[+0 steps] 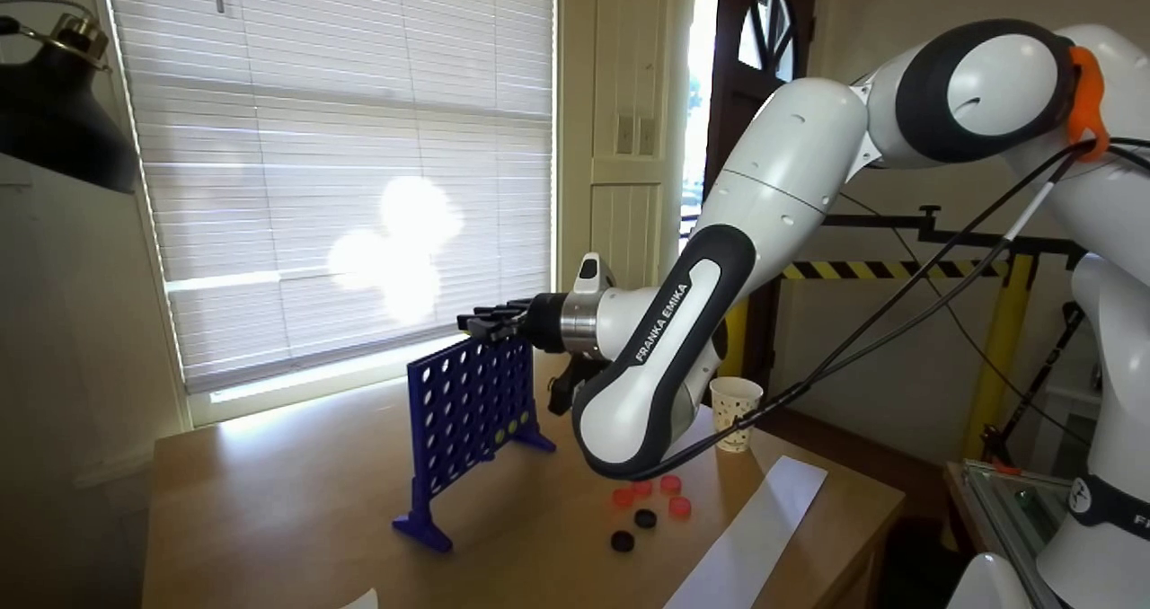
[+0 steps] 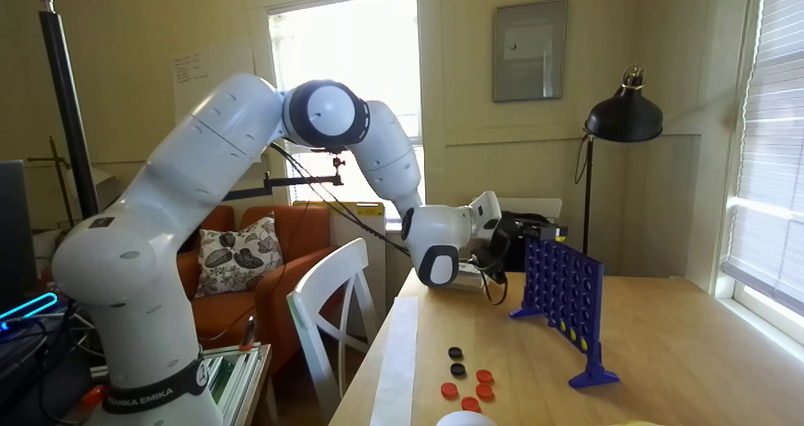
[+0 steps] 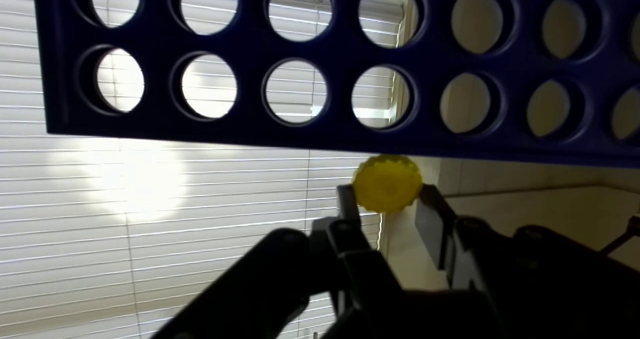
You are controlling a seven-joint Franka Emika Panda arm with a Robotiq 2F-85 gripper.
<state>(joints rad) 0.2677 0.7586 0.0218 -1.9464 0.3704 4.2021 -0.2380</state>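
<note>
A light-brown wooden table (image 1: pixel 269 501) carries an upright blue plastic grid frame (image 2: pixel 564 291) directly beneath the gripper (image 3: pixel 386 193). Below and behind the gripper lie four red round plastic discs (image 2: pixel 484 391), two black round plastic discs (image 2: pixel 458 370) and, farther back, a long flat white strip (image 1: pixel 750 537); a speckled cream cup (image 1: pixel 736 416) stands behind it too, well apart.

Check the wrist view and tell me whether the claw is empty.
No, the claw grips a yellow disc by its edges.

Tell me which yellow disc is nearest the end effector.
The yellow disc gripped by the end effector, at the top edge of the blue board. The three other visible yellow discs sit low in the board.
</note>
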